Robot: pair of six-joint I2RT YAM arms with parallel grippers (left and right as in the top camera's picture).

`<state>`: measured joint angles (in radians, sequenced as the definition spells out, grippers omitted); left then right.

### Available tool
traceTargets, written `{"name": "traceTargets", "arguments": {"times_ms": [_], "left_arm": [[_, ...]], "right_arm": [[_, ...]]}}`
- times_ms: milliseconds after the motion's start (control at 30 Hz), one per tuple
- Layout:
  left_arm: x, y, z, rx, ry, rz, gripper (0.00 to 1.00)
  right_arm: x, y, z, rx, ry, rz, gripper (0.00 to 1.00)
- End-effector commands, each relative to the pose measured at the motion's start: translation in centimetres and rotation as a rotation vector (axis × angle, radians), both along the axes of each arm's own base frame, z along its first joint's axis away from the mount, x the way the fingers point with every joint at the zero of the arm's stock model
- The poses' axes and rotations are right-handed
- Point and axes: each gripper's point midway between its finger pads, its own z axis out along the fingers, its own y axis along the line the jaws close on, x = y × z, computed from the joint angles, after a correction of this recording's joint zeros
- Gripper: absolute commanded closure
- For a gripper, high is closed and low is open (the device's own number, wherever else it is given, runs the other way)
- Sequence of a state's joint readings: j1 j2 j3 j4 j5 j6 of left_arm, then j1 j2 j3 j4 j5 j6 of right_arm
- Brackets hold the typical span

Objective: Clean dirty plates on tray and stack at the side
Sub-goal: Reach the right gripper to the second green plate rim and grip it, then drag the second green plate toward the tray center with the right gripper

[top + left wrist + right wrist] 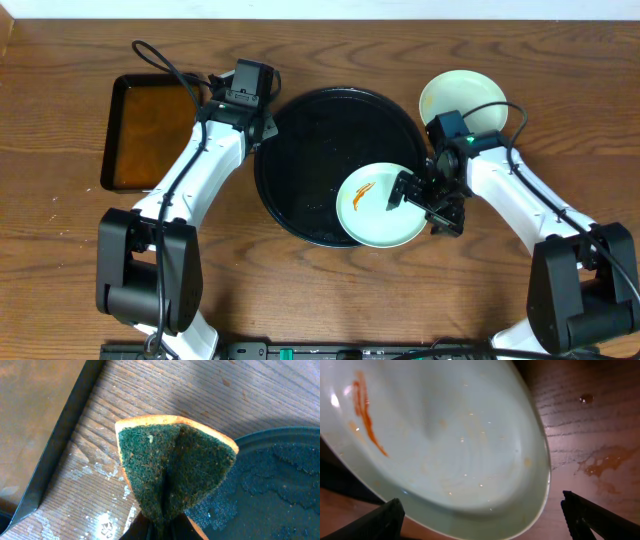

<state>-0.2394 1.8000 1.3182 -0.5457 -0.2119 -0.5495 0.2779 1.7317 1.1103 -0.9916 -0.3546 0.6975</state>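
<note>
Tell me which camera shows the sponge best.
The left wrist view: the sponge is in the middle of the frame, green face folded and pinched at the bottom. Overhead, the left arm hides it. The right wrist view shows the plate, not the sponge.

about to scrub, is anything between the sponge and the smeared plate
Nothing visible: only bare wet tray lies between the sponge in the left gripper and the smeared plate; the right gripper is at its far rim.

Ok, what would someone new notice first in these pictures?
The mint-blue plate with an orange smear, lying at the lower right edge of the black tray, the open right end effector at its rim. Then the folded green sponge pinched in the left end effector beside the tray's left rim.
</note>
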Motion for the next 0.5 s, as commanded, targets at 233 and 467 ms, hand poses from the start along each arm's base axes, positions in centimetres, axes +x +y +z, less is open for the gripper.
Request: {"name": "traceTargets", "arguments": {"times_ms": [233, 467], "left_arm": [[-0.1, 0.1, -0.1, 0.001, -0.001, 0.01, 0.92], [-0.1, 0.1, -0.1, 0.001, 0.0, 0.01, 0.92]], "right_arm": [[-2.6, 0.6, -2.2, 0.019, 0.113, -0.158, 0.01], [-1.4, 1.3, -2.2, 0.058, 0.066, -0.156, 0.01]]}}
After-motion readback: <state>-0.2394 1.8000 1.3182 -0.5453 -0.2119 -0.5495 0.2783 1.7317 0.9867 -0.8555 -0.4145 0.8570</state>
